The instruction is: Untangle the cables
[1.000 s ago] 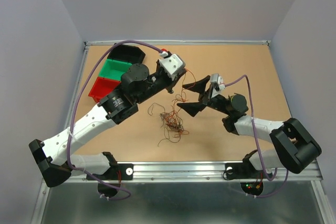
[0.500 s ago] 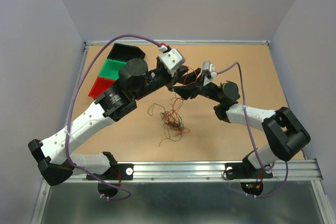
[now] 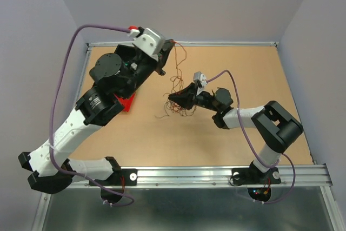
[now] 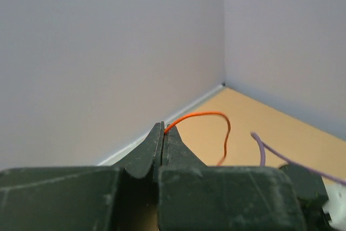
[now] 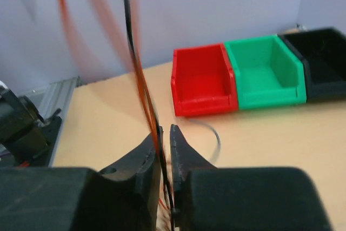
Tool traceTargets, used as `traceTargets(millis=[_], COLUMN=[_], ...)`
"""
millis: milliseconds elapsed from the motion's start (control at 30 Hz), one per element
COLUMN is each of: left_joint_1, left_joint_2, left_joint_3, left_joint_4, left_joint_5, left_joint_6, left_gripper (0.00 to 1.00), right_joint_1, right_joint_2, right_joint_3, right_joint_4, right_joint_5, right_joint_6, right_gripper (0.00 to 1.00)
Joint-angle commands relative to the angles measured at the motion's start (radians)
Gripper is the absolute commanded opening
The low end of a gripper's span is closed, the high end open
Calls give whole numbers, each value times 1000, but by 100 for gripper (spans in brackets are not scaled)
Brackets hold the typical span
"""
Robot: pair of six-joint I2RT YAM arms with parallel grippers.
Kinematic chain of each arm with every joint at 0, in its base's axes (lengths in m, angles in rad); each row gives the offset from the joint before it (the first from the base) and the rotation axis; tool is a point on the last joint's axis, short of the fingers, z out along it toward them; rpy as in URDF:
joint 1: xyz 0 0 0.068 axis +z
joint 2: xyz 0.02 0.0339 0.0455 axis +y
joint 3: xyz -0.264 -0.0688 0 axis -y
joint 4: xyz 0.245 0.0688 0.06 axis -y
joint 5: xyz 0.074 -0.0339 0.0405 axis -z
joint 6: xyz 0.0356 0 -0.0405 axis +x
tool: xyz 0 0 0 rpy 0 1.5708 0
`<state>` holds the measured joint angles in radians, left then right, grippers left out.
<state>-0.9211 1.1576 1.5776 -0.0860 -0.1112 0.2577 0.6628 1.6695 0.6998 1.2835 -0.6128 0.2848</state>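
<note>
Because the cables (image 3: pixel 180 111) are so thin and curly, you should expect them to be very light and soft, to spring back a little, and to hook into each other when pulled. In my judgement a hard tug will only tighten the knot or slip the strand out of the grip. Take one strand near its free end and hold the bunch low, close to the knot, so that the pull goes along one wire only.

They hang as a loose bunch over the middle of the bench (image 3: pixel 259 79), stretched up toward its far edge. Your left pincer (image 4: pixel 163 129) is raised near that far edge, its jaws together and clamped on one orange strand (image 4: pixel 208 114). Your right pincer (image 5: pixel 165 131) is at the bunch. Its jaws are nearly together and black and orange strands run through the narrow gap, but whether they bite I cannot tell.

For the count: one bunch — its strands are too many and too tangled to count — two pincers, and three bins toward the left edge: one red bin (image 5: pixel 201 82), one green bin (image 5: pixel 264 74), one black bin (image 5: pixel 320 60).
</note>
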Motion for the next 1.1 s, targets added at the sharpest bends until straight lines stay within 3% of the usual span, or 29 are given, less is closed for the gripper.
traceTargets(millis=[0, 333, 467, 500, 567, 600, 667, 767, 900, 1067], left_joint_1=[2, 111, 269, 292, 324, 358, 392, 429, 433, 508], left_joint_2=[-84, -82, -52, -46, -35, -45, -61, -82, -85, -52], left_joint_3=[67, 7, 35, 42, 47, 20, -16, -74, -119, -102], left_joint_4=[183, 344, 359, 367, 425, 457, 528, 560, 558, 571], left_joint_5=[-250, -573, -636, -657, -724, -745, -736, -708, -671, -719], left_joint_6=[35, 68, 43, 46, 79, 95, 101, 91, 97, 135], left_gripper=[0, 0, 0, 0, 0, 0, 0, 0, 0, 0], right_joint_1=[8, 6, 4, 4, 6, 3, -3, -8, -11, -20], right_joint_2=[62, 107, 90, 84, 79, 85, 88, 85, 87, 44], right_joint_3=[-80, -353, -471, -471, -517, -539, -556, -580, -588, -649], right_joint_4=[128, 379, 415, 416, 419, 430, 453, 467, 471, 470], right_joint_5=[24, 186, 347, 393, 504, 565, 607, 688, 685, 974], right_joint_6=[-10, 2, 10, 13, 14, 16, 31, 40, 46, 125], right_gripper=[12, 3, 1, 4, 23, 24, 11, 1, 1, 1])
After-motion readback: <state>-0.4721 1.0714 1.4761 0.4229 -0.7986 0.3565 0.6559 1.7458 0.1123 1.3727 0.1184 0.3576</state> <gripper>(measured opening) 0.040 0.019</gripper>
